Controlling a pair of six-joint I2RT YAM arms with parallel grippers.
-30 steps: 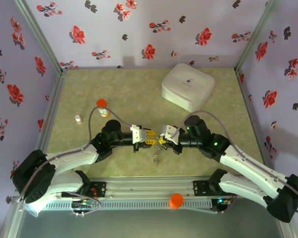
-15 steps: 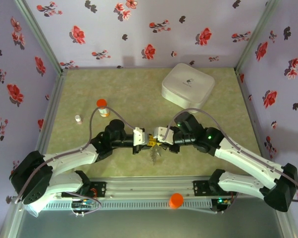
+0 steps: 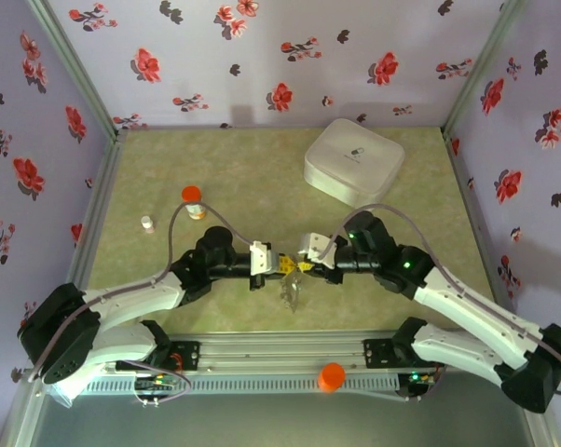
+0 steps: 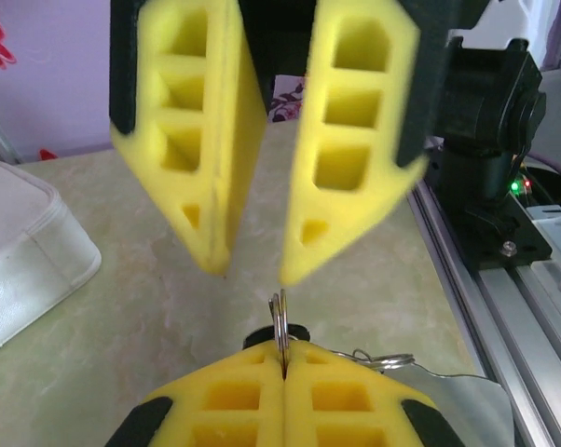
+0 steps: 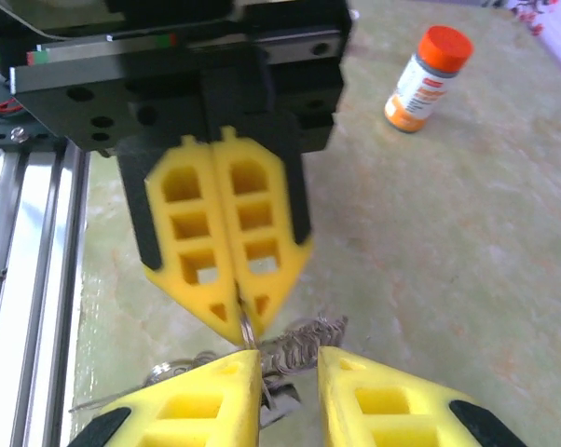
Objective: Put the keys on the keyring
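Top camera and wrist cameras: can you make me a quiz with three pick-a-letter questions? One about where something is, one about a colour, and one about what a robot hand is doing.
1. Where is the white box?
A. At the back right of the table
B. Between the two grippers
C. On the front rail

2. What colour is the cap of the vial?
A. Blue
B. Orange
C. Green

3. What is the left gripper doing?
A. Gaping wide open
B. Holding the vial
C. Pinching a metal ring

Answers:
1 A, the box sits at the back, on the right.
2 B, the cap is bright orange.
3 C, the gripper is shut tight, with the ring poking up from it.
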